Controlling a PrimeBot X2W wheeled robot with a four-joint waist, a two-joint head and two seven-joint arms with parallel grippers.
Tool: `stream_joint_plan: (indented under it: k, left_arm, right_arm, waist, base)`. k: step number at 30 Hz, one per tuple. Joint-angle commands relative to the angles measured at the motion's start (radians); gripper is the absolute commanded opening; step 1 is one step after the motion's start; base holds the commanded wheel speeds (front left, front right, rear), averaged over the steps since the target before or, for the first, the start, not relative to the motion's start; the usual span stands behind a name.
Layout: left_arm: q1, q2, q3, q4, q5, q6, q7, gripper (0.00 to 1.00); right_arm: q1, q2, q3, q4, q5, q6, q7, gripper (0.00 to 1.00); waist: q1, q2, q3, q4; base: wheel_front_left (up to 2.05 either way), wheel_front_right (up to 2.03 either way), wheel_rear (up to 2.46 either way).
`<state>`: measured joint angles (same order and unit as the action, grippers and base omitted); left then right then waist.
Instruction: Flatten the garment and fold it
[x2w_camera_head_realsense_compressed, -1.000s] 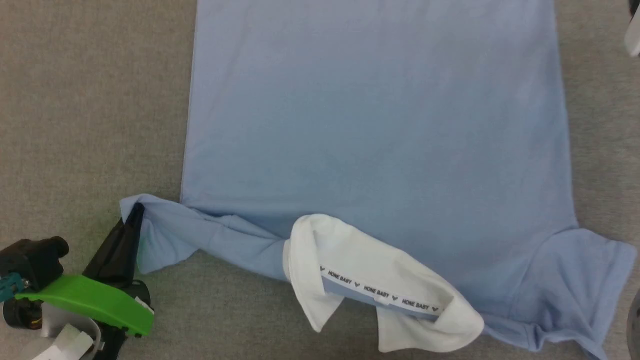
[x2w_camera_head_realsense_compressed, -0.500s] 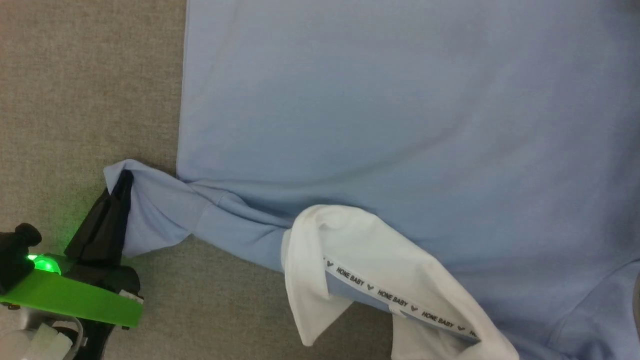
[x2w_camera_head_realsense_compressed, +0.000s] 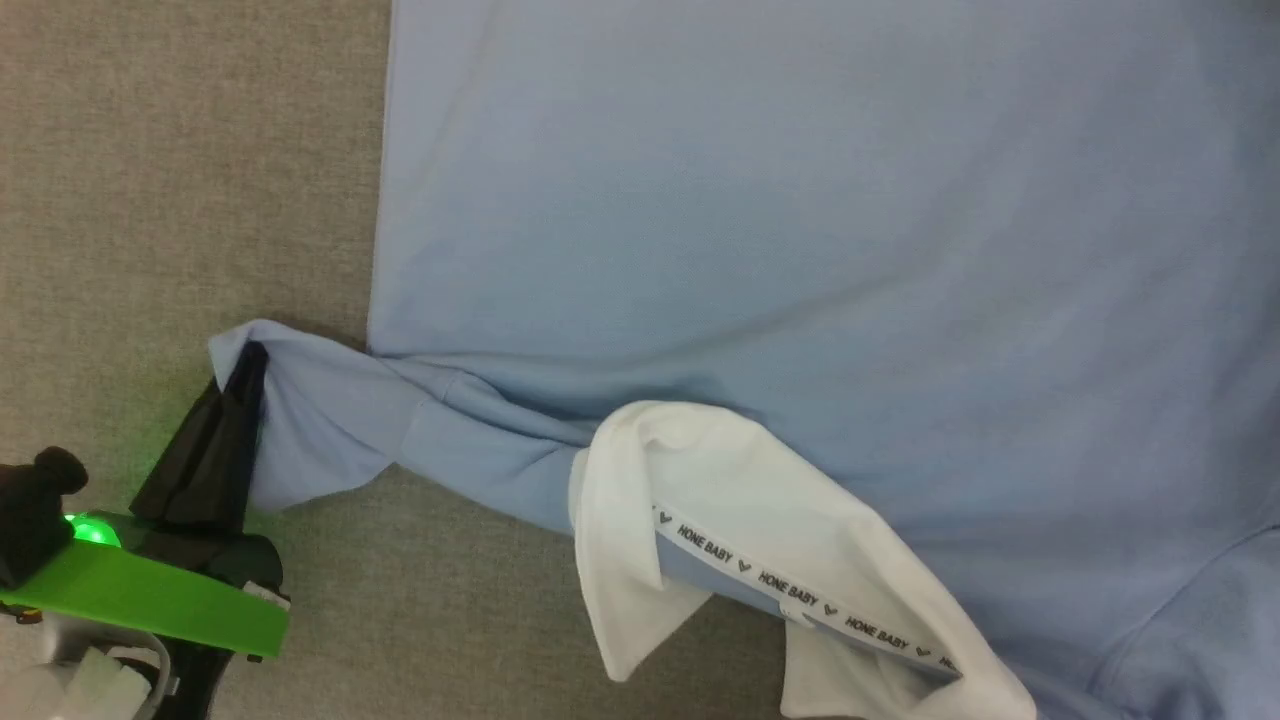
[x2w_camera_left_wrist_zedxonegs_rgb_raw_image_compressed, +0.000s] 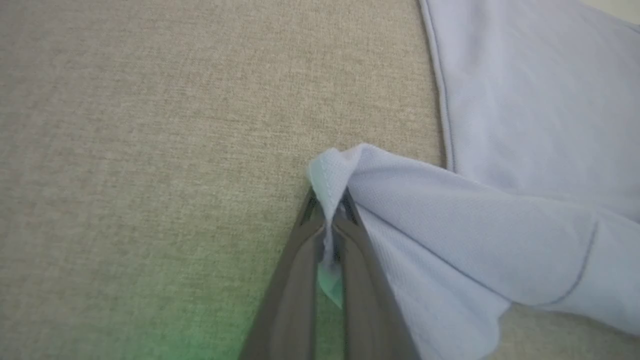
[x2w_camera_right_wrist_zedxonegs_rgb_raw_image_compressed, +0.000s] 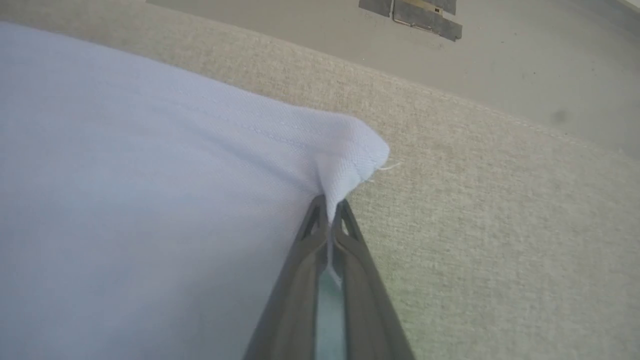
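The garment (x2w_camera_head_realsense_compressed: 760, 220), a light blue polo shirt, lies spread back-up on a grey fabric surface, its white collar (x2w_camera_head_realsense_compressed: 740, 540) flopped open at the near edge. My left gripper (x2w_camera_head_realsense_compressed: 245, 365) is shut on the tip of the shirt's left sleeve (x2w_camera_head_realsense_compressed: 330, 420); in the left wrist view the left gripper (x2w_camera_left_wrist_zedxonegs_rgb_raw_image_compressed: 327, 200) pinches the sleeve (x2w_camera_left_wrist_zedxonegs_rgb_raw_image_compressed: 450, 225) hem between its fingers. In the right wrist view my right gripper (x2w_camera_right_wrist_zedxonegs_rgb_raw_image_compressed: 330, 210) is shut on a corner of the garment (x2w_camera_right_wrist_zedxonegs_rgb_raw_image_compressed: 150, 190), which bunches up just beyond the fingertips.
Grey woven cloth (x2w_camera_head_realsense_compressed: 180, 180) covers the surface to the left of the shirt. In the right wrist view the surface's far edge (x2w_camera_right_wrist_zedxonegs_rgb_raw_image_compressed: 500, 112) gives way to a smooth floor with a dark panel (x2w_camera_right_wrist_zedxonegs_rgb_raw_image_compressed: 410, 12).
The head camera has shifted closer, so the shirt's right side has left the picture. The left gripper still holds the sleeve tip.
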<state>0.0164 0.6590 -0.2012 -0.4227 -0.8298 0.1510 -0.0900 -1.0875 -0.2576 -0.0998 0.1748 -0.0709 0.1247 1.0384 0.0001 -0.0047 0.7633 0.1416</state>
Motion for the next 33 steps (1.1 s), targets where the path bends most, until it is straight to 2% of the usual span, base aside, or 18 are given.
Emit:
stream_joint_plan:
  k: [1, 8, 14, 20, 24, 27, 33]
  left_arm:
    - [0.004, 0.003, -0.003, 0.011, 0.010, 0.005, 0.003, 0.00]
    - [-0.021, -0.006, -0.038, 0.051, 0.016, 0.002, 0.027, 0.00]
    - [-0.033, -0.017, -0.091, 0.116, 0.035, 0.007, 0.060, 0.00]
    - [-0.028, -0.041, -0.138, 0.162, 0.048, 0.029, 0.090, 0.00]
    - [-0.025, -0.058, -0.163, 0.185, 0.050, 0.039, 0.107, 0.00]
    - [-0.025, -0.072, -0.178, 0.204, 0.049, 0.044, 0.114, 0.00]
    - [-0.030, -0.101, -0.199, 0.241, 0.041, 0.045, 0.117, 0.00]
  right_arm:
    - [0.019, -0.005, -0.008, -0.005, -0.001, 0.006, -0.003, 0.00]
    - [0.032, -0.013, -0.050, -0.037, 0.035, 0.006, -0.089, 0.00]
    - [0.164, -0.063, -0.027, -0.062, 0.130, 0.006, -0.107, 0.00]
    - [0.415, -0.104, -0.009, -0.156, 0.241, 0.006, -0.097, 0.00]
    - [0.607, -0.102, -0.021, -0.240, 0.306, 0.006, -0.090, 0.00]
    - [0.766, -0.083, -0.038, -0.293, 0.344, 0.006, -0.093, 0.00]
    - [1.038, 0.010, -0.048, -0.325, 0.400, 0.006, -0.113, 0.00]
  waist:
    - [-0.0001, 0.0047, -0.031, -0.006]
    - [-0.0001, 0.0047, -0.162, -0.032]
    - [-0.0001, 0.0047, -0.325, -0.091]
    - [-0.0001, 0.0047, -0.474, -0.155]
    - [-0.0001, 0.0047, -0.537, -0.180]
    - [-0.0001, 0.0047, -0.571, -0.188]
    - [-0.0001, 0.0047, -0.609, -0.185]
  base:
    - [0.00, 0.00, 0.00]
    - [0.00, 0.00, 0.00]
    - [0.00, 0.00, 0.00]
    - [0.00, 0.00, 0.00]
    - [0.00, 0.00, 0.00]
    - [0.00, 0.00, 0.00]
    - [0.00, 0.00, 0.00]
